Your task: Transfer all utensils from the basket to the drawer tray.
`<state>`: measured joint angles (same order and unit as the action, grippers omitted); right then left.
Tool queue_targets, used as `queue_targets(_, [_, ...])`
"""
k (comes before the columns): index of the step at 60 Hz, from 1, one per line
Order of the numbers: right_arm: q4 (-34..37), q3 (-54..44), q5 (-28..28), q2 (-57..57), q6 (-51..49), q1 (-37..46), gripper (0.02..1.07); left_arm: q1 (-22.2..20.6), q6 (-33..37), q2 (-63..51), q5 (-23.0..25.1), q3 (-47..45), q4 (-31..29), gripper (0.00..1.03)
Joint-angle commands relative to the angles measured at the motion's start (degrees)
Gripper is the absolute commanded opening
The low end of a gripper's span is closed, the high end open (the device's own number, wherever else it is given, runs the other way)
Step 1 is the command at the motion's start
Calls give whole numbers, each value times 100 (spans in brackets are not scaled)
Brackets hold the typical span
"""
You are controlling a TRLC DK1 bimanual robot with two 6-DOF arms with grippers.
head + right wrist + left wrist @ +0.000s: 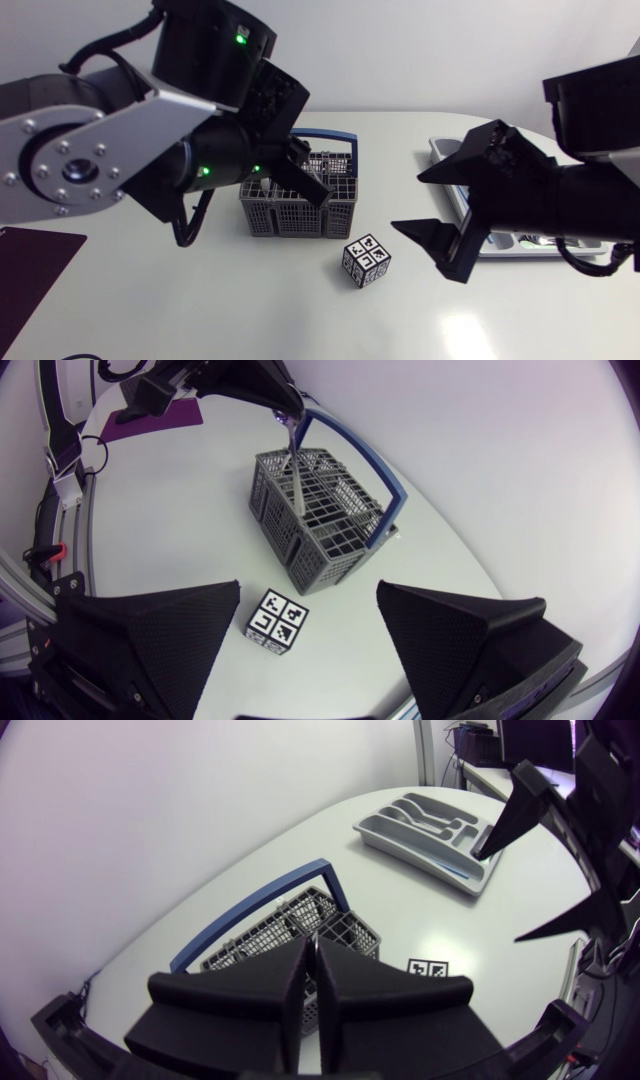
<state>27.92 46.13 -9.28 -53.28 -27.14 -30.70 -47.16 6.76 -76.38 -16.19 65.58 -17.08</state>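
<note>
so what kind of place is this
Likely a robotics lab bench staging a kitchen chore: grey mesh cutlery basket with blue handle, grey compartmented drawer tray, black-and-white marker cube.

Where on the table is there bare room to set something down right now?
Bare table runs between the purple mat and the marker cube, in front of the basket. Crowded between basket and tray: the right arm, jaws open, hangs there.

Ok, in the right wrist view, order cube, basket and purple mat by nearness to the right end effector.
1. Cube, just ahead of the end effector.
2. Basket, beyond the cube.
3. Purple mat, far past the basket.
</note>
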Motion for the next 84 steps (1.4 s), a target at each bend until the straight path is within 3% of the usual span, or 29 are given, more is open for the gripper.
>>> queue_targets(1, [-217, -69, 146, -227, 455, -279, 101, 128, -509, 71, 414, 403, -243, 3])
queue_targets(25, [-920, 379, 14, -1080, 859, -648, 102, 681, -1213, -395, 2436, 1027, -1157, 3])
queue_targets(32, [-1131, 441, 14, -1167, 859, -683, 101, 725, -1265, -527, 2708, 1185, -1359, 3])
queue_targets(47, [-1263, 520, 84, -1405, 754, -920, 76, 857, -1397, -729, 3297, 1396, -1641, 3])
queue_targets(63, [-1342, 555, 233, -1466, 516, -973, 25, 866, -1397, -782, 3394, 1501, -1799, 3])
queue_targets(73, [-1289, 608, 242, -1563, 446, -973, 15, 857, -1380, -791, 3447, 1501, -1869, 3])
queue_targets(84, [-1201, 661, 207, -1572, 437, -956, 11, 857, -1353, -782, 3447, 1519, -1931, 3])
